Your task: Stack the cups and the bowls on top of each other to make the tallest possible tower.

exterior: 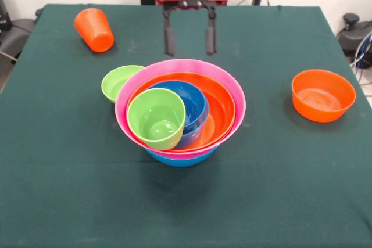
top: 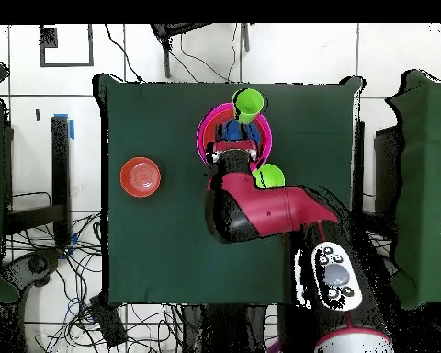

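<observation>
My gripper (exterior: 190, 39) hangs spread and empty behind the tower (exterior: 180, 108), where the lime green cup (exterior: 156, 118) leans tilted inside the nested bowls. The orange cup (exterior: 94, 29) and small orange bowl (exterior: 323, 94) sit well apart, so I judge them next.

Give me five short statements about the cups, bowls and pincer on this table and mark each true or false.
1. The pincer is open and holds nothing. True.
2. The green cup sits inside the tower. True.
3. The orange cup is stacked on the tower. False: it stands apart on the table, bottom up, near a far corner.
4. The pink bowl is the tower's lowest piece. False: a blue bowl shows beneath it.
5. A small orange bowl sits alone on the table, away from the tower. True.
</observation>
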You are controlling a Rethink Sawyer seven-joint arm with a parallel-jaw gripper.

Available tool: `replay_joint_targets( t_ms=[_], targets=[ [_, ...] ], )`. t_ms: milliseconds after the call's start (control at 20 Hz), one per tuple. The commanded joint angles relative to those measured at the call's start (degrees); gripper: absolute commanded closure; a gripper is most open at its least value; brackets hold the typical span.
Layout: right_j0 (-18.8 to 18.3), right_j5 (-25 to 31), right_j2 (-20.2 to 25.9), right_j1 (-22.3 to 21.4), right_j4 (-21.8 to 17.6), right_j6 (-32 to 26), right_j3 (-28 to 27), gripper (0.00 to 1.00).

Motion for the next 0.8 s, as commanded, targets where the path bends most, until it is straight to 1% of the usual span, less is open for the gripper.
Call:
replay_joint_targets(
  t_ms=[50, 150, 300, 500, 800],
  targets=[
    [3.7, -0.3, 3.0, 5.1, 4.8, 11.0, 1.4, 0.0],
    [4.4, 0.5, 2.7, 4.9, 5.6, 10.4, 1.2, 0.0],
    [4.3, 2.4, 2.5, 4.3, 6.0, 9.1, 1.4, 0.0],
    [5.3, 1.8, 1.3, 5.3, 6.3, 8.1, 1.1, 0.0],
    [8.3, 1.5, -2.2, 5.4, 8.0, 7.4, 1.1, 0.0]
  ],
)
